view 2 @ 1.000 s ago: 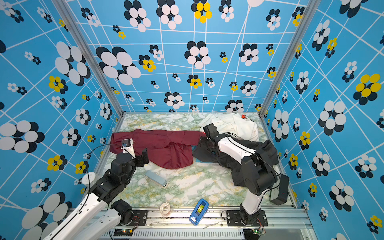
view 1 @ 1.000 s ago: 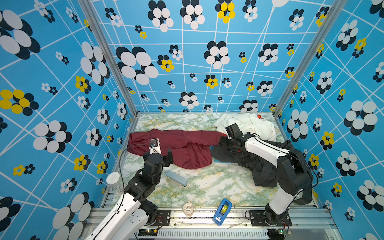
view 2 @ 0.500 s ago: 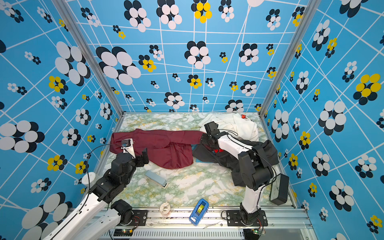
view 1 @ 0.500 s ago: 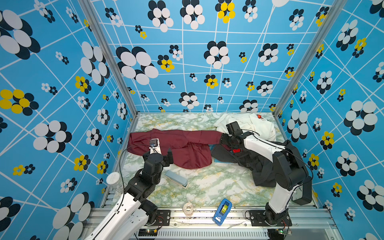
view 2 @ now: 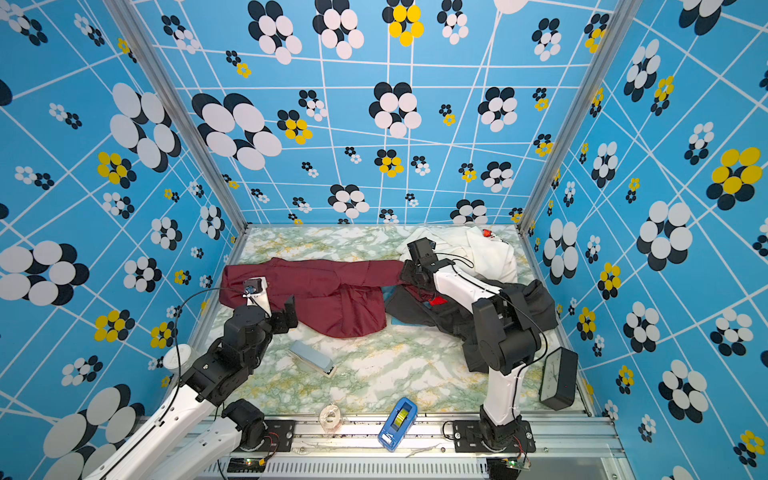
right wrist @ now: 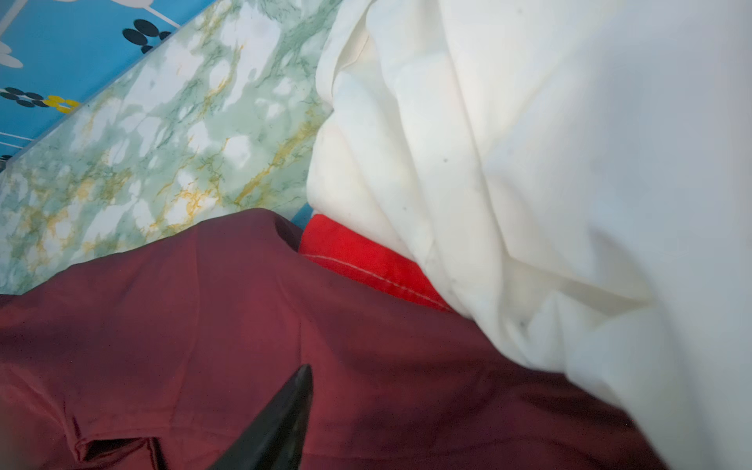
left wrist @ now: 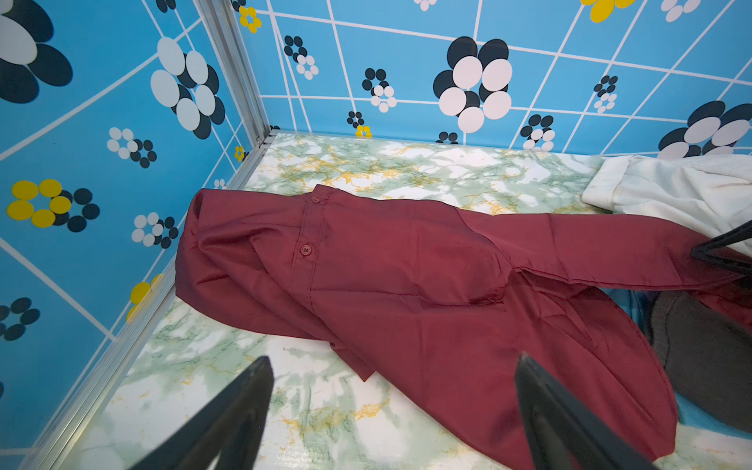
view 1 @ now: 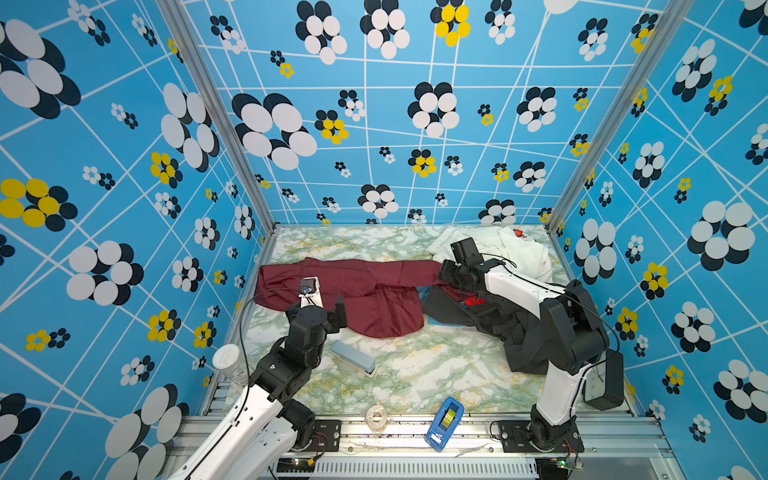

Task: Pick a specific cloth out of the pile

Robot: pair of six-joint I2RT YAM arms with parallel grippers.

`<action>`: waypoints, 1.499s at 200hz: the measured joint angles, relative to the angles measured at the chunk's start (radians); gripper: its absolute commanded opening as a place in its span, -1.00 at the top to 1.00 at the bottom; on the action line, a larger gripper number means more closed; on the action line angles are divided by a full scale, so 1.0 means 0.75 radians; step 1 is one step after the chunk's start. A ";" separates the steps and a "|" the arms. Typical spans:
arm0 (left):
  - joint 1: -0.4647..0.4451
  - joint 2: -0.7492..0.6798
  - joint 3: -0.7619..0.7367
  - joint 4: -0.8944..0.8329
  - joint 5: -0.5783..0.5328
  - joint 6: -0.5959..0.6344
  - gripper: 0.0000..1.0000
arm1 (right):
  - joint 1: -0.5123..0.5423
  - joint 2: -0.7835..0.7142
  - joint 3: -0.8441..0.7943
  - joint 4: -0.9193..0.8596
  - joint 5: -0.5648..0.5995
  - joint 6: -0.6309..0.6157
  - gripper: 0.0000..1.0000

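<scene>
1. The right gripper (view 1: pixel 448 277) is sitting at the sleeve end of the cloth (view 1: pixel 365 286), centre right in both top views. Its elbow has drawn up-frame since a second ago. Only one finger (right wrist: pixel 280 419) is showing, so its grip cannot be told.
2. The left gripper (left wrist: pixel 392 360) is hovering unmoved at lower left, spread wide and empty.
3. The maroon cloth, shiny and buttoned, is lying stretched across mid-table (view 1: pixel 415 374), its sleeve running into the pile (view 1: pixel 490 324).

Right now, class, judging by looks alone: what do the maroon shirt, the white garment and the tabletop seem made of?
The maroon shirt: thin woven fabric, perhaps synthetic; faint sheen, fine sharp creases.
The white garment: thicker matte cloth, possibly cotton; soft rounded folds.
The tabletop: smooth marble-look surface, likely printed film; green-gold veining.
</scene>
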 measured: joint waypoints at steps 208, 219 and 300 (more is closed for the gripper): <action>0.000 -0.102 0.001 -0.016 -0.030 0.007 -0.84 | 0.252 0.001 0.529 0.330 -0.394 0.070 1.00; 0.000 -0.113 0.001 -0.016 -0.030 0.006 -0.84 | 0.268 0.073 0.588 0.390 -0.466 0.115 1.00; -0.003 -0.174 0.000 -0.041 -0.058 0.003 -0.84 | 0.473 0.720 0.938 0.717 -0.921 0.554 1.00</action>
